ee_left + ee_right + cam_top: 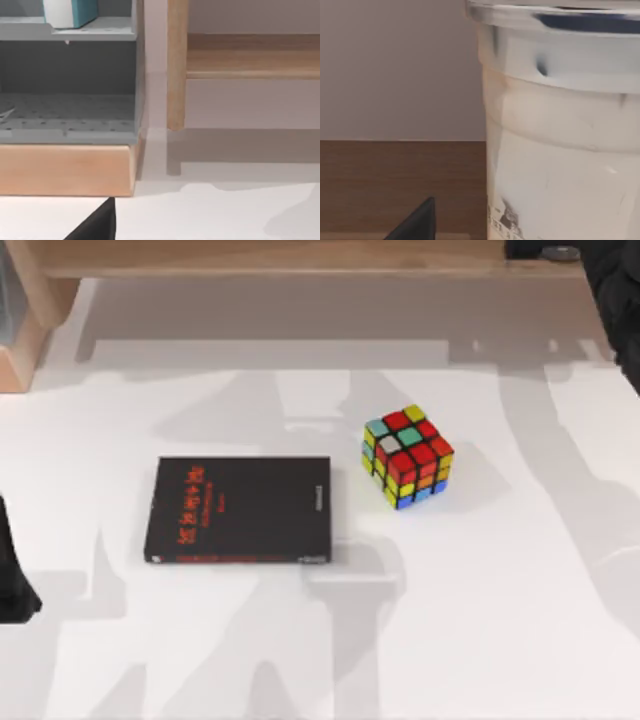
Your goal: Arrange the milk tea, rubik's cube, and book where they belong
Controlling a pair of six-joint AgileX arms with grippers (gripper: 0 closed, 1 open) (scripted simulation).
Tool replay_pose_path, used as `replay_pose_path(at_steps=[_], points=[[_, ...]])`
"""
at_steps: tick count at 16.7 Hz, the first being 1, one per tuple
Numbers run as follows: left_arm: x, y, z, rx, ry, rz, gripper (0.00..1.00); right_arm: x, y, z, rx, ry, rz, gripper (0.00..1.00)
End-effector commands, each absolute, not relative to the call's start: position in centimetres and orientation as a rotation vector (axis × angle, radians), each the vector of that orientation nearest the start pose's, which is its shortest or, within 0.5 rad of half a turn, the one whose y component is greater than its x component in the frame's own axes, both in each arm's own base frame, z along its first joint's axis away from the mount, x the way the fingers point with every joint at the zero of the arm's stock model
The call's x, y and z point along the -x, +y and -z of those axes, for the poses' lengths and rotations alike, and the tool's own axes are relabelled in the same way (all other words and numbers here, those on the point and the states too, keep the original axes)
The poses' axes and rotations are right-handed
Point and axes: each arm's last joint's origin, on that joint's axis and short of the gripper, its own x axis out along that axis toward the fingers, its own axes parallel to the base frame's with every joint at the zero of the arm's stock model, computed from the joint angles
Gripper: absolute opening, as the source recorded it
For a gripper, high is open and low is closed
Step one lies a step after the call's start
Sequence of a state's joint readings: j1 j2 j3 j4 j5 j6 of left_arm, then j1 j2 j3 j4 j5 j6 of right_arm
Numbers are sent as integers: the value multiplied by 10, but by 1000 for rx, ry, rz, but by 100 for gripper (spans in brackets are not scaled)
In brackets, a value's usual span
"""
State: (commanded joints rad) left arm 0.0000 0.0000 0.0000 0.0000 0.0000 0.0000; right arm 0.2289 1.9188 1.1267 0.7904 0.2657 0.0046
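Note:
The black book with red lettering lies flat on the white table, left of centre. To its right and slightly farther back stands the rubik's cube, apart from the book. A white milk tea cup with a lid rises very close in the right wrist view, above a brown wooden surface. My right arm is at the far right corner by the wooden shelf. My left arm rests at the table's left edge, away from the book.
A wooden shelf board runs along the back, with a wooden leg at the far left. The left wrist view faces a grey shelf unit on a wooden base, holding a white and teal box.

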Motion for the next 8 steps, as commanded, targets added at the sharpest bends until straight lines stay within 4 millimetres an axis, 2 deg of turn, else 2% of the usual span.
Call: replay_pose_path(at_steps=[5, 8], points=[[-106, -1, -160, 0, 0, 0, 100, -457, 95, -213, 11, 0, 11, 100], [-106, -1, -160, 0, 0, 0, 100, -469, 87, -212, 11, -1, 16, 100]])
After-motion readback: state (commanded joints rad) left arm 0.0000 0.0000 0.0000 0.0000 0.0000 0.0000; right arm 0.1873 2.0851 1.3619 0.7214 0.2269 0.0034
